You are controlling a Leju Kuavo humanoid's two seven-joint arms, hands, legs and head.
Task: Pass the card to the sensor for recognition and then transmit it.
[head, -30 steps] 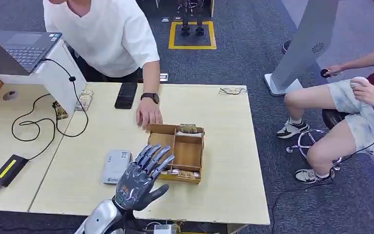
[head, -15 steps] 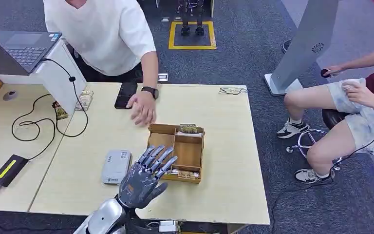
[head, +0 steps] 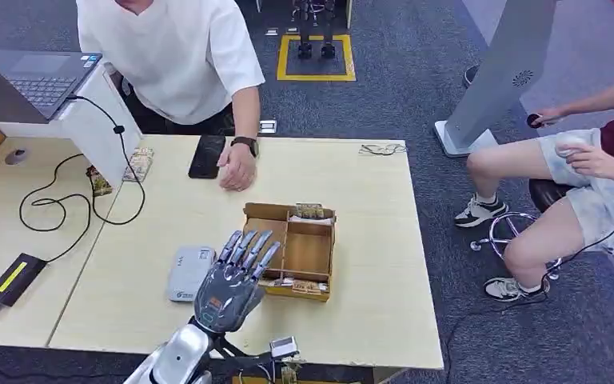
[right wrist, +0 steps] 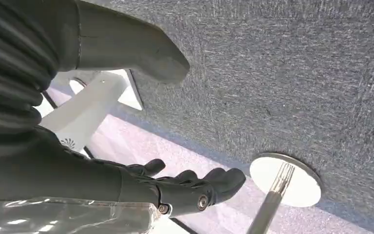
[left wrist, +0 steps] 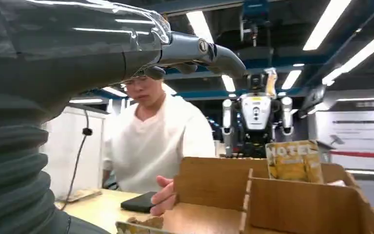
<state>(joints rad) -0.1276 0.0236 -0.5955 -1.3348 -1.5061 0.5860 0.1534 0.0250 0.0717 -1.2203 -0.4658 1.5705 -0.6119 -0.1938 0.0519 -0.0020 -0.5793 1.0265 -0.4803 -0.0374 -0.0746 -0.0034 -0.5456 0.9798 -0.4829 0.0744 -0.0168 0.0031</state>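
Hovering over the near edge of the surface [head: 368,320] in the head view, the left hand [head: 232,284] is released, its fingers spread and straight, holding nothing. Its fingertips lie above the near left corner of the box [head: 292,250], a brown divided tray. Cards [head: 309,210] stand at the box's far wall, and more cards lie along its near wall. A grey sensor [head: 189,273] lies flat just left of the hand. Farther back, a person [head: 172,56] in white rests a hand [head: 237,171] on the surface beside a black phone [head: 206,156]. A laptop [head: 36,76] sits on a raised stand at the far left, and a seated person [head: 592,172] is off to the right.

In the left wrist view, the left hand [left wrist: 107,53] stretches above the box [left wrist: 277,204] with nothing in it. A yellow card [left wrist: 293,161] stands upright behind a divider, apart from the fingers. The person's hand [left wrist: 164,196] lies next to the phone [left wrist: 139,202] beyond.

In the right wrist view, the right hand [right wrist: 175,187] hangs over grey carpet [right wrist: 297,73], fingers loosely extended, holding nothing.
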